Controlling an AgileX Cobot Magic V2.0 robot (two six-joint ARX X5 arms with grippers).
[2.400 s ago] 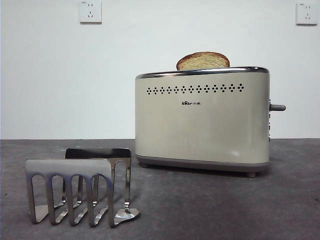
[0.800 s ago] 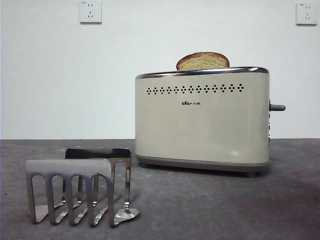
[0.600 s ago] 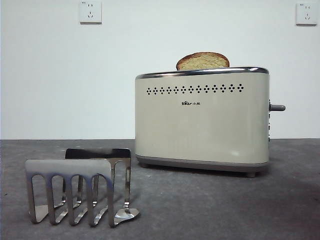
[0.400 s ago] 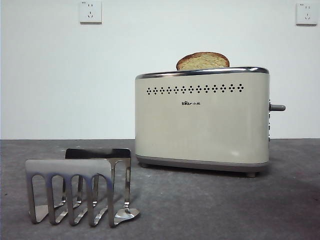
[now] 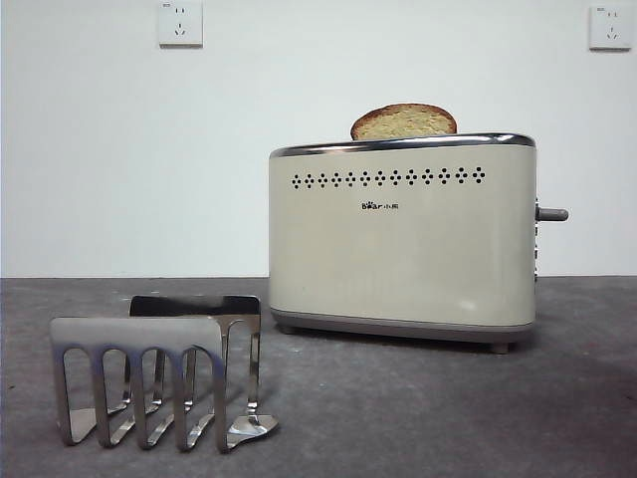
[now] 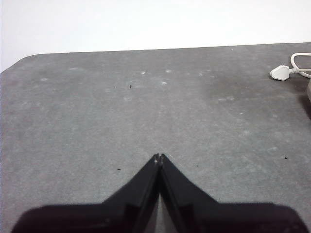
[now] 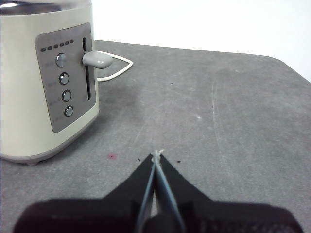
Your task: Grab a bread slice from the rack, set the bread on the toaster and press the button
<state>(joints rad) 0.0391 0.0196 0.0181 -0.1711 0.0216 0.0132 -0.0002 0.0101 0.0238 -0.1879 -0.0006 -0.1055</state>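
The slice of bread point(image 5: 404, 121) stands in the slot of the cream toaster point(image 5: 402, 244), its domed top above the chrome rim. The steel rack point(image 5: 159, 368) stands empty at the front left. The grey lever button point(image 5: 552, 214) sticks out of the toaster's right end, at the top of its slot; it also shows in the right wrist view point(image 7: 97, 59). My right gripper point(image 7: 156, 155) is shut and empty, low over the table, off the toaster's point(image 7: 46, 82) button end. My left gripper point(image 6: 159, 158) is shut and empty over bare table. Neither arm shows in the front view.
A white plug and cord point(image 6: 291, 72) lie on the grey table point(image 6: 146, 111) far from my left gripper. The cord point(image 7: 116, 70) runs behind the toaster. Round buttons point(image 7: 63, 85) sit on the toaster's end panel. Two wall sockets point(image 5: 180, 24) are on the white wall.
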